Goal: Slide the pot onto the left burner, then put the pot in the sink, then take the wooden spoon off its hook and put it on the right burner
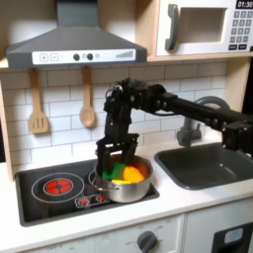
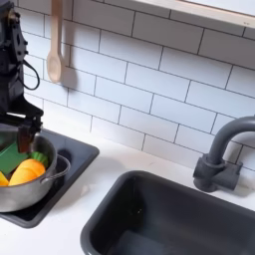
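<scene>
Shiny round stainless-steel pot (image 1: 126,181) sits on the cooktop's sink-side burner, directly beneath the black gripper (image 1: 117,150), jaws spread, holding nothing.

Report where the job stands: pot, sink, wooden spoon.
Done: nothing is visibly finished. Under way: the pot, with toy food inside, sits on the stove's right burner in the first exterior view; the tool is down at the pot, with the jaws open and empty. Left: left burner, then the sink, then the wooden spoon, which hangs on the wall.

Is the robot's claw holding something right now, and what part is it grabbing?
No, nothing. The gripper reaches down at the pot, fingers spread, not gripping anything.
</scene>
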{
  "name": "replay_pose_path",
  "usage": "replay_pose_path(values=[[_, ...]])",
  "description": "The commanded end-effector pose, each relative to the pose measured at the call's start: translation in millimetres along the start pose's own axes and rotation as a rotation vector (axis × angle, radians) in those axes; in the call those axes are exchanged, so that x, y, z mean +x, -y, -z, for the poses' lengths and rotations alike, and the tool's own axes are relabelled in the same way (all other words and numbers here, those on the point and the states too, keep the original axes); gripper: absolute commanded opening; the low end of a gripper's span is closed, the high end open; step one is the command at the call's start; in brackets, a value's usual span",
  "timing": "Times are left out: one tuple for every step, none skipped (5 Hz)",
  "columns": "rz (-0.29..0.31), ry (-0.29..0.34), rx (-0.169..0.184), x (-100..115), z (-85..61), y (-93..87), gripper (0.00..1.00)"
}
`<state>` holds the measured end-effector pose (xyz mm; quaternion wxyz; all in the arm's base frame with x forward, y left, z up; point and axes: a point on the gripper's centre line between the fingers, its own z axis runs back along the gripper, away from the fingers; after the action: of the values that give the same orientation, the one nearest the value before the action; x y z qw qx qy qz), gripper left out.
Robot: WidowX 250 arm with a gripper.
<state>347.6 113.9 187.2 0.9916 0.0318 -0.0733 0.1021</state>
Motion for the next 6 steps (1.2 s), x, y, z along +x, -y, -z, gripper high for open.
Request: replay_pose_path(values=[[0.000, -0.030, 0.003, -0.5, 13.4, -1.5, 1.00], [0.007, -0.041, 0.004, -0.9, 18.4, -0.9, 1.00], [0.008, -0.042, -0.004, 0.9, 18.5, -0.7, 1.00], [-0.005, -0.047, -0.010, 0.2, 20.4, -1.9, 1.00], [0.003, -0.046, -0.012, 0.9, 20.3, -0.6, 0.72], [-0.010, -0.050, -0.026, -2.4, 22.2, 0.1, 0.00]])
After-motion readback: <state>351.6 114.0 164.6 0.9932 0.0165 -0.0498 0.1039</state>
